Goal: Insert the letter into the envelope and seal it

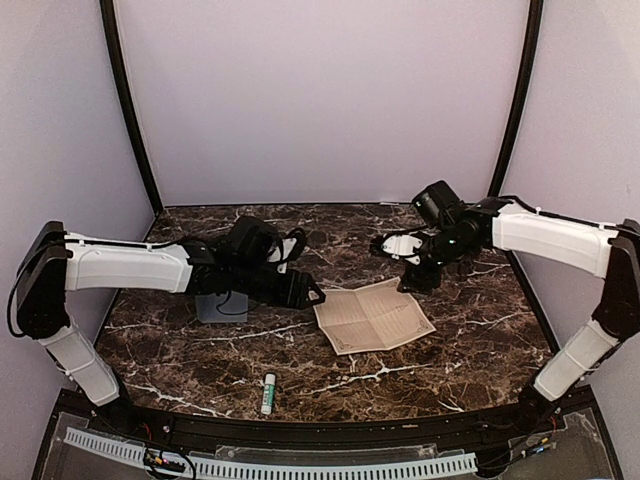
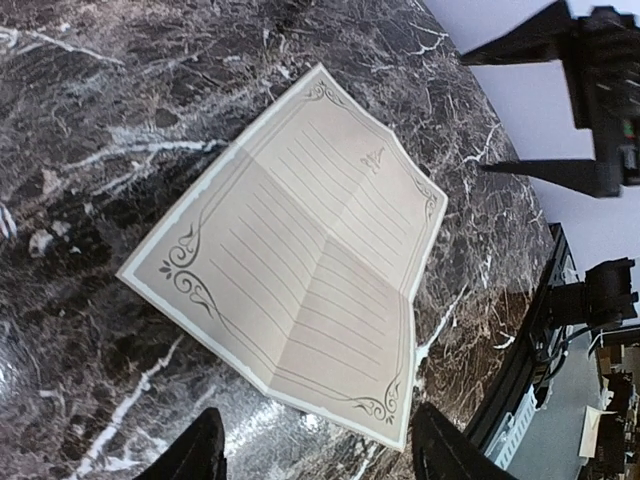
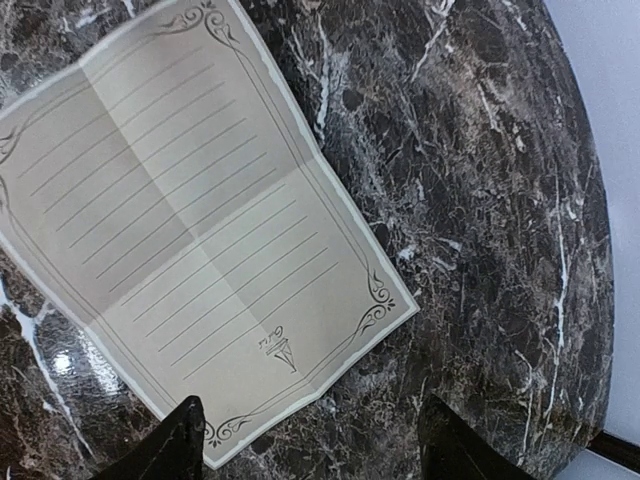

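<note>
Top external view, taken from the front: the envelope [image 1: 218,308] lies flat behind the left gripper [image 1: 308,293], partly hidden by that arm and well away from its jaws. The glue stick [image 1: 268,393] lies off to that gripper's side, toward the front edge of the table [image 1: 480,350], probably set there for the sealing step. The left jaws stand wide apart with nothing between them. They are aimed low at the letter [image 1: 373,318], which lies opened out and flat just ahead of the fingertips. The right gripper [image 1: 418,278] hovers over the letter's opposite end, its jaws also spread wide and empty. The corner near the small emblem sits below the gap between them. With a gripper at each end of the sheet, I judge the aim is to refold it along its creases before it goes into the envelope.
</note>
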You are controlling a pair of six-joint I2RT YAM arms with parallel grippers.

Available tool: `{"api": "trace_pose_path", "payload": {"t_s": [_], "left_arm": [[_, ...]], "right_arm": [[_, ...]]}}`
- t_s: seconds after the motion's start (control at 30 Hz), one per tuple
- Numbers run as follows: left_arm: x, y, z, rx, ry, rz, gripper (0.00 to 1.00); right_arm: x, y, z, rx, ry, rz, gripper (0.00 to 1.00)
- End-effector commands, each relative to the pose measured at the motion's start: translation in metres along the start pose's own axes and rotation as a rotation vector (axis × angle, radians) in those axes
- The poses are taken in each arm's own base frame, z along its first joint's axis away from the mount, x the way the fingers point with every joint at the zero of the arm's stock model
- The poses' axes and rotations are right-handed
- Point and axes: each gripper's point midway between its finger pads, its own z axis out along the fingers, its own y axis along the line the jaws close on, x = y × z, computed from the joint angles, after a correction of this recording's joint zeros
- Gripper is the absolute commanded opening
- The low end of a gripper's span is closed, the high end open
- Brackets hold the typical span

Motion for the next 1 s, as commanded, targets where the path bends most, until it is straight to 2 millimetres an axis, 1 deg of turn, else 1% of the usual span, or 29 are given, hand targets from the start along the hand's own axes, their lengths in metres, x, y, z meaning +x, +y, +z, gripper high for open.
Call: {"api": "trace_pose_path", "payload": {"t_s": [0.0, 0.03, 0.07, 0.1, 0.13, 0.17, 0.2, 0.23, 0.27, 0.3, 0.33, 0.37, 0.4, 0.43, 0.5, 0.57, 0.6, 0.63, 0.67, 0.73, 0.77, 0.83, 0.87, 0.97], "left_arm": [[-0.018, 0.019, -0.001, -0.054, 0.046, 0.008, 0.63], [-0.024, 0.026, -0.002, -0.066, 0.047, 0.009, 0.63], [-0.032, 0.027, 0.001, -0.066, 0.043, 0.013, 0.64], [-0.038, 0.033, 0.001, -0.073, 0.041, 0.025, 0.64], [-0.048, 0.031, 0.006, -0.06, 0.04, 0.037, 0.64], [-0.051, 0.035, 0.008, -0.065, 0.054, 0.058, 0.65], [-0.061, 0.033, 0.015, -0.054, 0.057, 0.076, 0.65], [-0.075, 0.028, 0.015, -0.051, 0.052, 0.11, 0.66], [-0.065, 0.039, 0.029, -0.068, 0.112, 0.1, 0.66], [-0.079, 0.033, 0.031, -0.058, 0.098, 0.123, 0.66], [-0.068, 0.044, 0.045, -0.072, 0.155, 0.102, 0.67], [-0.079, 0.041, 0.048, -0.064, 0.145, 0.1, 0.67], [-0.069, 0.051, 0.061, -0.069, 0.191, 0.064, 0.67], [-0.069, 0.049, 0.07, -0.043, 0.207, 0.053, 0.67], [-0.068, 0.046, 0.079, 0.002, 0.218, 0.048, 0.67], [-0.071, 0.044, 0.085, 0.024, 0.208, 0.061, 0.67], [-0.074, 0.043, 0.085, 0.028, 0.205, 0.073, 0.67], [-0.069, 0.046, 0.087, 0.024, 0.229, 0.073, 0.67], [-0.07, 0.045, 0.088, 0.026, 0.234, 0.076, 0.65], [-0.061, 0.043, 0.086, 0.041, 0.281, 0.066, 0.63], [-0.052, 0.041, 0.083, 0.056, 0.317, 0.054, 0.62], [-0.043, 0.037, 0.079, 0.08, 0.354, 0.027, 0.58], [-0.034, 0.034, 0.075, 0.103, 0.375, 0.011, 0.55], [-0.021, 0.026, 0.068, 0.135, 0.385, -0.012, 0.53]], "right_arm": [[0.001, 0.019, -0.028, -0.026, -0.089, 0.033, 0.7], [0.004, 0.021, -0.031, -0.021, -0.103, 0.035, 0.7], [0.009, 0.024, -0.032, -0.021, -0.11, 0.039, 0.7], [0.012, 0.026, -0.034, -0.018, -0.124, 0.045, 0.71], [0.015, 0.026, -0.037, -0.014, -0.138, 0.051, 0.71], [0.018, 0.026, -0.04, -0.011, -0.153, 0.061, 0.71], [0.019, 0.028, -0.041, -0.013, -0.17, 0.071, 0.71], [0.019, 0.027, -0.044, -0.007, -0.195, 0.08, 0.71], [0.02, 0.027, -0.044, -0.011, -0.215, 0.091, 0.71], [0.02, 0.027, -0.045, -0.008, -0.238, 0.101, 0.71], [0.02, 0.026, -0.045, -0.007, -0.257, 0.114, 0.72], [0.021, 0.026, -0.043, -0.011, -0.269, 0.126, 0.72], [0.021, 0.026, -0.042, -0.016, -0.278, 0.136, 0.72], [0.022, 0.026, -0.04, -0.018, -0.28, 0.14, 0.72], [0.024, 0.026, -0.035, -0.017, -0.274, 0.145, 0.72], [0.026, 0.027, -0.032, -0.024, -0.268, 0.148, 0.71], [0.025, 0.028, -0.031, -0.028, -0.269, 0.15, 0.71], [0.025, 0.029, -0.032, -0.035, -0.276, 0.15, 0.71], [0.024, 0.031, -0.032, -0.041, -0.281, 0.149, 0.71], [0.025, 0.033, -0.032, -0.048, -0.283, 0.15, 0.72], [0.025, 0.033, -0.031, -0.049, -0.281, 0.15, 0.71], [0.026, 0.033, -0.03, -0.05, -0.277, 0.152, 0.71], [0.026, 0.034, -0.029, -0.052, -0.276, 0.15, 0.71], [0.026, 0.033, -0.028, -0.054, -0.275, 0.15, 0.71]]}}
